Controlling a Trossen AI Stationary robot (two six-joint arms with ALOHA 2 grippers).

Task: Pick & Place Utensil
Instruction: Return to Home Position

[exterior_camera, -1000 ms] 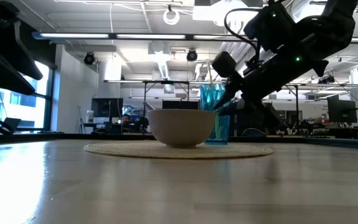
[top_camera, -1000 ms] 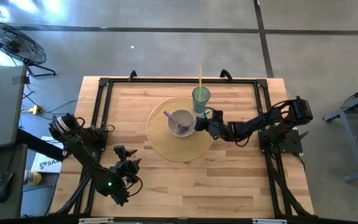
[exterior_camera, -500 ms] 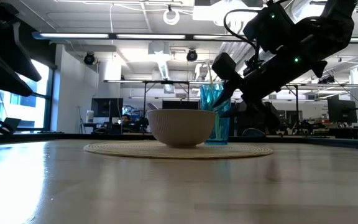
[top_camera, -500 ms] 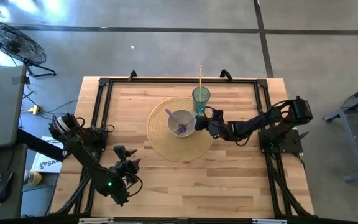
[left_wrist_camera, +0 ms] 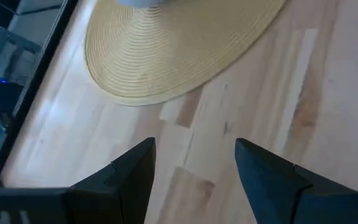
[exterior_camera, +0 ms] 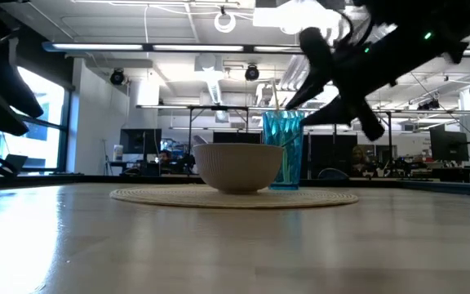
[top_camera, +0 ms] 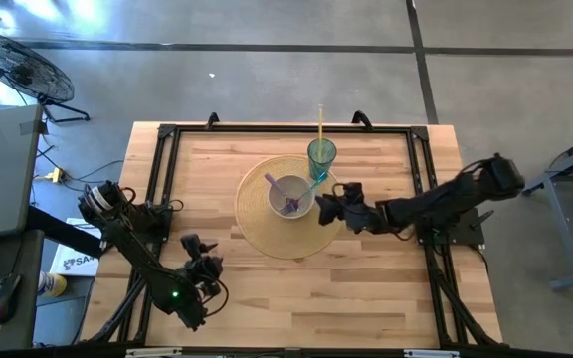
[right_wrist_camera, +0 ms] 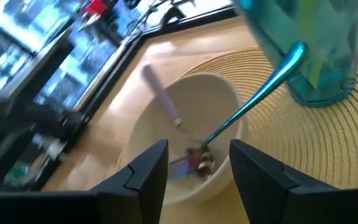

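Blue fork [right_wrist_camera: 253, 99] looks light, stiff, slick; grip its handle above the white bowl [right_wrist_camera: 204, 93]. Right end effector [top_camera: 326, 206] beside it, left end effector [top_camera: 199, 253] farther off, both apart.

Bright, even overhead light covers the table [top_camera: 366, 268], with only soft shadow under the right gripper [top_camera: 328, 206]. From table height, ceiling lamps [exterior_camera: 225, 20] glare behind it, leaving it a dark silhouette.
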